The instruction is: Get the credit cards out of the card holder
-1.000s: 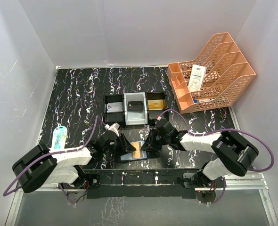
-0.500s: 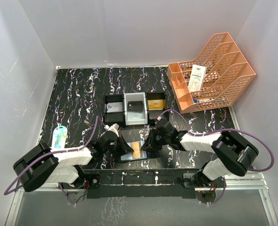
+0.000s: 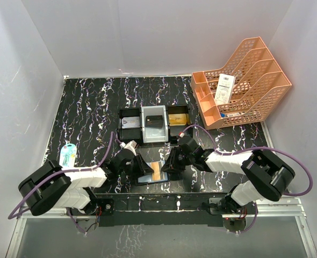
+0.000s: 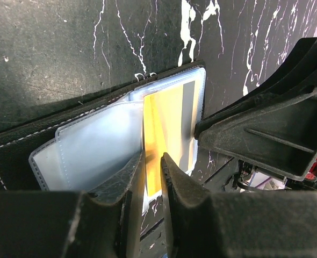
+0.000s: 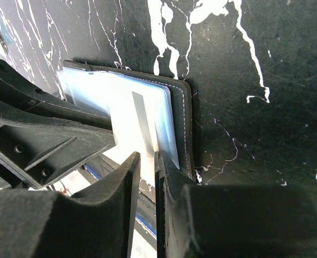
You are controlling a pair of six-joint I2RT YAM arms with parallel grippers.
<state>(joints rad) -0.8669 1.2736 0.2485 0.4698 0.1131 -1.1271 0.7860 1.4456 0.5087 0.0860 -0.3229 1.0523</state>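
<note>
Black surface (image 3: 94,107) carries the open card holder (image 4: 88,145). Left gripper (image 4: 152,157), 9 o'clock, jaws pinching yellow card (image 4: 166,123); right gripper (image 5: 148,155), 3 o'clock, jaws over card in its sleeve.

The left arm (image 3: 86,177) and right arm (image 3: 223,160) lie low, meeting by the near edge of the bench (image 3: 94,107). The left pincer (image 4: 152,161) and right pincer (image 5: 146,158) are each nearly closed.

My left fingers (image 4: 175,183) hide the gold card (image 4: 164,118)'s near end; whether they pinch it, I cannot tell. Beside my right jaws, glare washes out that card's colour.
</note>
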